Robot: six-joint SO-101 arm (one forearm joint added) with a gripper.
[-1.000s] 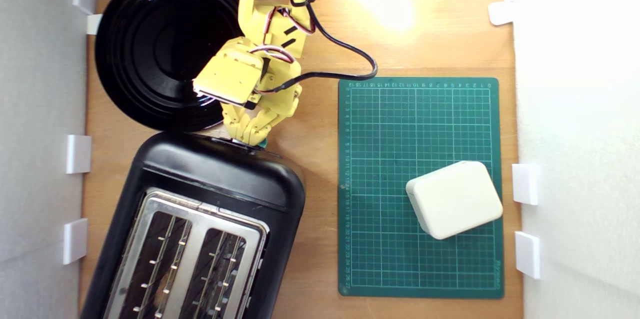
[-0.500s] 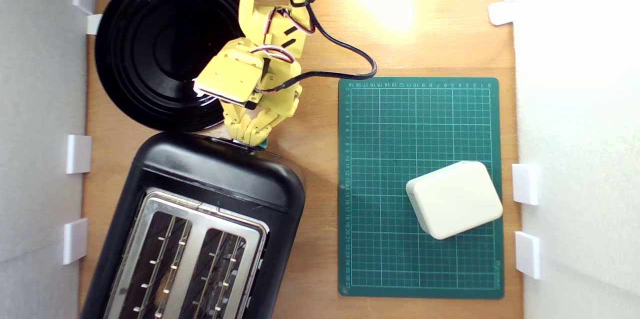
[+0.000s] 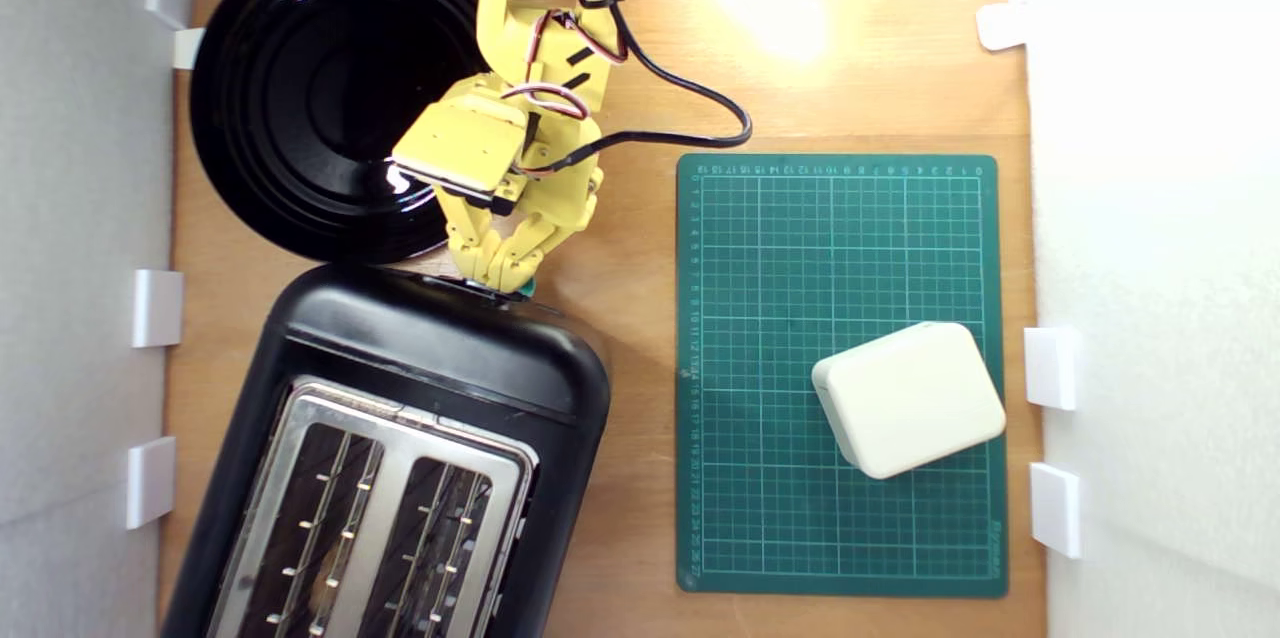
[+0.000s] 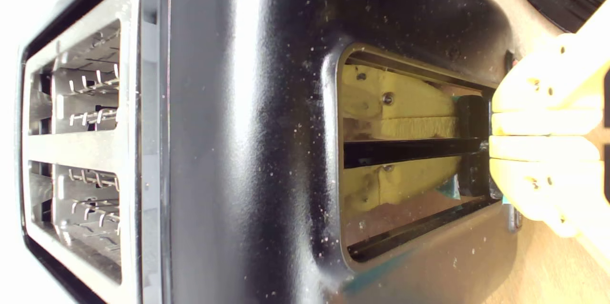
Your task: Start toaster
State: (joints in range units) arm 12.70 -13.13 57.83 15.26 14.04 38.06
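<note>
1. Look first at your gripper. Its two yellow fingers are pressed together with only a thin line between them, and they hold nothing. The tips sit on the toaster's green lever knob, at the low end of the lever slot.
2. The shiny panel around the slot shows the fingers like a mirror. Don't mix that up with the real ones.
3. The toaster stands at the bottom of the exterior view, toward the exterior view's left. Its end with the lever touches your fingertips.
4. In the last second the wrist block lifted and tipped a little. The fingertips stayed on the knob, and the toaster did not slide.
5. I think the push down is done or nearly done. I cannot tell if the lever has latched.
6. Farther off, the black plate lies under your arm. The green mat and the cream box have not moved.
</note>
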